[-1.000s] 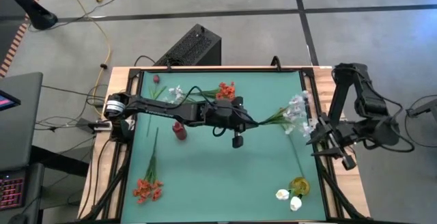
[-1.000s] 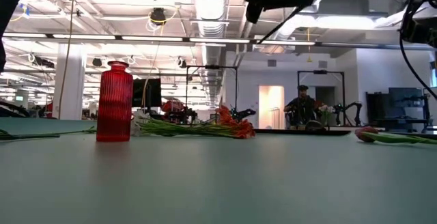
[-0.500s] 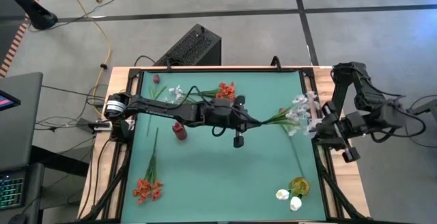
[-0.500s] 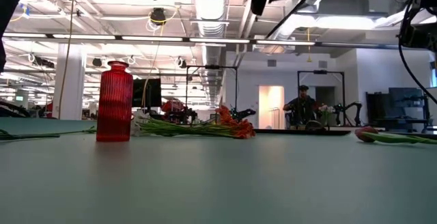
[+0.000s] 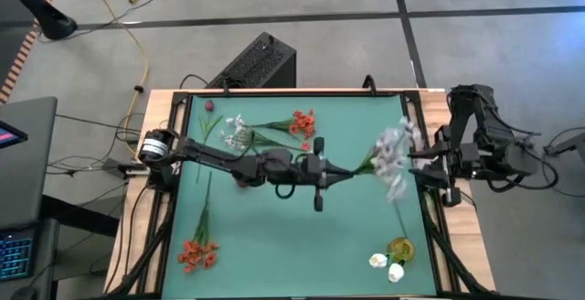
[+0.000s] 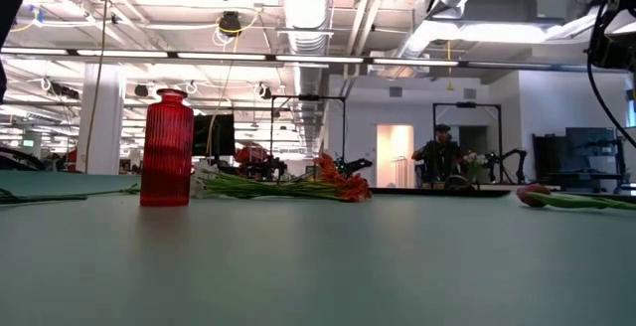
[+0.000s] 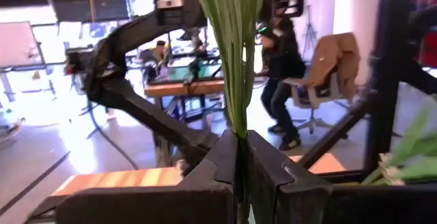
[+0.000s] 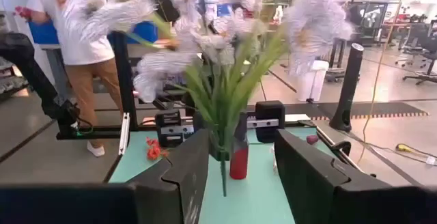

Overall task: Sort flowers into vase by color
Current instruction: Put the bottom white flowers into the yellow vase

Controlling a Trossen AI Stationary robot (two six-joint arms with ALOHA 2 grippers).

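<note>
glossy ribbed red vase (image 6: 168, 148), matt green table (image 5: 274, 236)

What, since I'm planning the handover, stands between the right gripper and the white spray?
Nothing visible does. The right gripper is open and faces the white spray directly; in its wrist view the blossoms sit just ahead of its fingers. The left gripper clamps the stem from the opposite side.
</note>
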